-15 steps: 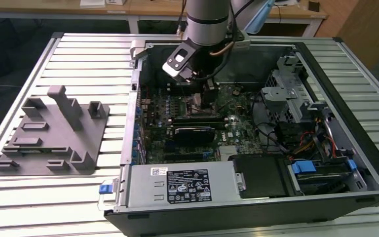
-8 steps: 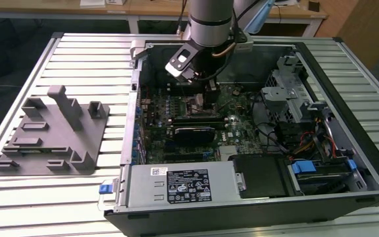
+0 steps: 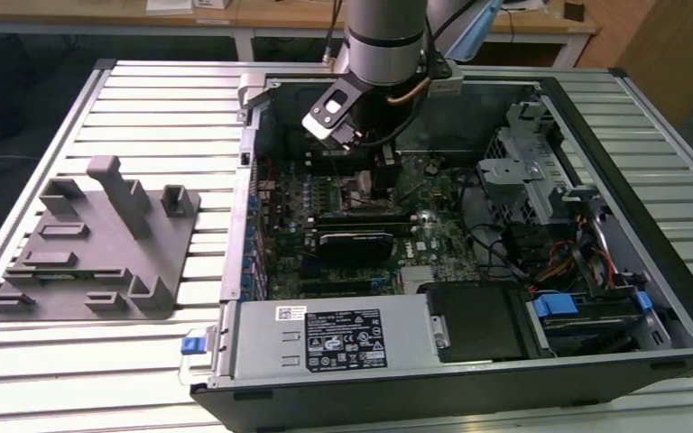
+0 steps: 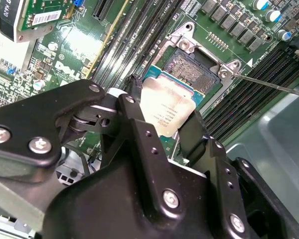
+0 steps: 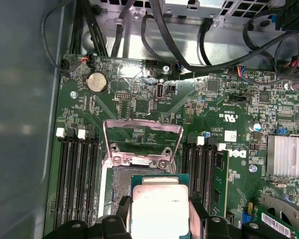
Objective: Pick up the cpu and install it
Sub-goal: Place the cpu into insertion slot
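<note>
Presently held: the cpu (image 4: 165, 113), silvery top plate up. My jaws are clenched on two opposite edges of it, one black finger on each side, as both wrist views show.
Position of cpu: inside the open computer case (image 3: 671, 171), directly over the socket (image 4: 189, 69) on the green motherboard (image 5: 139, 99). In the first wrist view the cpu (image 5: 159, 211) covers the part of the socket nearest my jaws.
Contact: I cannot tell whether the chip's underside touches the socket or hangs just above it.
Socket state: open. The metal load plate (image 5: 143, 134) stands raised at the far side, and the thin lever (image 4: 271, 83) is swung out away from the frame.
Neighbours: rows of memory slots (image 5: 74, 174) run along both sides of the socket, close to my jaws.
Arm: my arm (image 3: 383, 36) comes down into the case from above, at the end away from the camera in the exterior view.
Outside the case: a grey fixture block (image 3: 94, 244) lies on the slatted surface (image 3: 166, 99) at the exterior view's left, well apart from the work.
Handling, weight: I judge the chip light and stiff, a thin plate that will not flex in the grasp.
Handling, risk: the smooth metal top looks slippery. The contacts beneath and the socket's fine pins are likely fragile, so any skew or drop could do damage.
Where to hold: by the bare edges of the green carrier, as now, leaving the top plate and underside free.
</note>
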Motion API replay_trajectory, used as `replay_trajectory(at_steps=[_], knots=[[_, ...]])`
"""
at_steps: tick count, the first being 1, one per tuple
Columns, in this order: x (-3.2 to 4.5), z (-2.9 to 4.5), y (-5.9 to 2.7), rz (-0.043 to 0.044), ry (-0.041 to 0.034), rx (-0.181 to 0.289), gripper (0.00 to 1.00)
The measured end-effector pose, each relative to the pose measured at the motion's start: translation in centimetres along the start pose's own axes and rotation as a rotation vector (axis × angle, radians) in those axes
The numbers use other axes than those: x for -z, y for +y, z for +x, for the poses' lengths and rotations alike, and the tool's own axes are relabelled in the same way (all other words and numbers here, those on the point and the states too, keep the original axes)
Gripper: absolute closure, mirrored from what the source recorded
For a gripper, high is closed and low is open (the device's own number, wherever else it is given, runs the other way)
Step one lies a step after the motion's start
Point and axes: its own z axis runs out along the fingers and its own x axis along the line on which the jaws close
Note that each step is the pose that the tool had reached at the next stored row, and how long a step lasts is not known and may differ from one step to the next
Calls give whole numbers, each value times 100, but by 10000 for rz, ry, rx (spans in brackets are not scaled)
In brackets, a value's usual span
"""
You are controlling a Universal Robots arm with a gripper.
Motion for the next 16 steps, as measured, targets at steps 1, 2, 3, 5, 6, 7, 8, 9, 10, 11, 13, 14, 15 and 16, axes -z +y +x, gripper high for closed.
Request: replay_trajectory(at_steps=[1, 2, 3, 5, 6, 7, 8, 9, 10, 11, 13, 14, 15, 16], knots=[[0, 0, 0, 0, 0, 0, 46], [0, 0, 0, 0, 0, 0, 46], [-1, 0, 0, 0, -1, 0, 46], [-2, 0, 0, 0, 0, 0, 46], [-4, 0, 0, -1, 1, 0, 46], [-7, 0, 0, -1, 3, 0, 46], [-12, 1, 0, -2, 4, 0, 46], [-18, 1, -1, -1, 3, -1, 46], [-24, 1, -1, 0, 2, 0, 46], [-30, 1, -2, 0, 2, -8, 46], [-38, 1, -2, 4, -4, -130, 46], [-40, 1, -2, 7, -9, -206, 46], [-41, 1, -2, 10, -14, -249, 46], [-44, 2, -2, 10, -13, -265, 46]])
